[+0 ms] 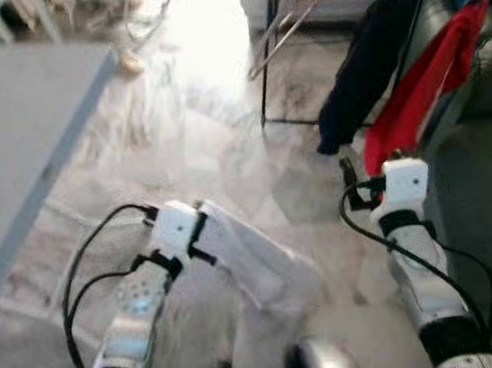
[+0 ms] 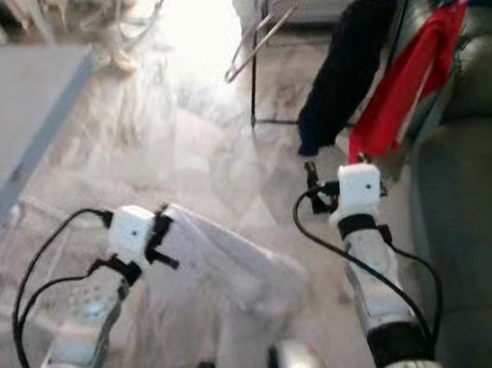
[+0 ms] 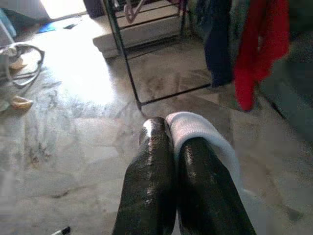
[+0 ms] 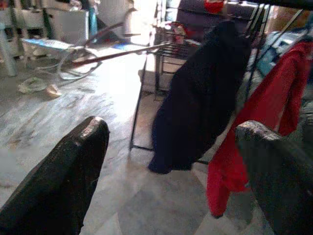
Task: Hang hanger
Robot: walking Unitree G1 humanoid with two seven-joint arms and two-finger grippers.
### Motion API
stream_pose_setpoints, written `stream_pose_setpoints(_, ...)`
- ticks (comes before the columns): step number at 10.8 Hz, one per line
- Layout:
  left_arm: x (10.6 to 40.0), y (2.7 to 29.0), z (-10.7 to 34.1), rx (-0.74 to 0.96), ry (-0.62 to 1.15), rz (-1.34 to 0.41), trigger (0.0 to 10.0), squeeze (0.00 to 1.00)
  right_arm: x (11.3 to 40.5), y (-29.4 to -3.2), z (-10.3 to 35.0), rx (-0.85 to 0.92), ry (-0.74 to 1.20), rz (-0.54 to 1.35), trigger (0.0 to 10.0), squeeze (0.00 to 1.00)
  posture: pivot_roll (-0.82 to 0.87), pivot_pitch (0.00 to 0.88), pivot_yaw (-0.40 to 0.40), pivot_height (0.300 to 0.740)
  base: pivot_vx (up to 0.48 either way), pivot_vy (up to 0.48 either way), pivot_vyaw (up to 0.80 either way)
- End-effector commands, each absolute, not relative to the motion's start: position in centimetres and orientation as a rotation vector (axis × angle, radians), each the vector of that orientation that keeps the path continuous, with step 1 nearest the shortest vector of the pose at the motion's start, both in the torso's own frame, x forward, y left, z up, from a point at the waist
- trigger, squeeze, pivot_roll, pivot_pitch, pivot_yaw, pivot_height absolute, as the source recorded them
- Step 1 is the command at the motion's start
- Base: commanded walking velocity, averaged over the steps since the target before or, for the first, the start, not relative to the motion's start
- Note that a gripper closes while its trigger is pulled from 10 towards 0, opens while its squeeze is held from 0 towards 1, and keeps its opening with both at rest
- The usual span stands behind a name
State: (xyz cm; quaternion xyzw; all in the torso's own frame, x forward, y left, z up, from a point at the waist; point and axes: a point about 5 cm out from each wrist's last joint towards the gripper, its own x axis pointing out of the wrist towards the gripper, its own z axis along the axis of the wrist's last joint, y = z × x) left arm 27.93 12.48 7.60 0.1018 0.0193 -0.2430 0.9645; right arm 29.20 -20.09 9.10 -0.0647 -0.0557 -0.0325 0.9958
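1. Early days, I'd say. Left gripper [image 3: 168, 142] is pinched tight on a white cloth [image 1: 256, 260], lower middle of the frame. Can't make out a hanger in it.
2. Right gripper [image 4: 171, 147] is wide open, holding nothing.
3. Rack [image 1: 270, 54] sits upper right, so what's left is reaching it and hanging up.
4. A navy garment [image 1: 362, 69] and a red one [image 1: 419, 88] already crowd the rack; sofa [image 1: 491, 188] far right, table [image 1: 12, 133] upper left.

Two silver metallic forearms, white box-shaped wrist housings, black bands at wrists and elbows, looping black cables beside each arm, left pincer [image 3: 171, 147] glossy black fingers, right pincer [image 4: 171, 176] matte black fingers
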Motion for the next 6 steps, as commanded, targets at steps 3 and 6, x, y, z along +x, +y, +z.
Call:
stream_pose_setpoints(3, 28.3, 14.1, 7.8, 0.279, -0.011, -0.327, 10.0, 0.00, 29.0, -19.9, 8.8, -0.107, -0.110, -0.066, 10.0, 0.00, -0.01, 0.131, -0.022, 0.740, 0.205, 0.388, 0.00)
stream_pose_setpoints(6, 26.2, 17.9, 6.9, 0.263, -0.030, -0.008, 10.0, 0.00, 27.4, -19.5, 7.8, -0.035, -0.093, 0.021, 10.0, 0.00, -0.01, 0.137, -0.020, 0.740, 0.000, 0.000, 0.00)
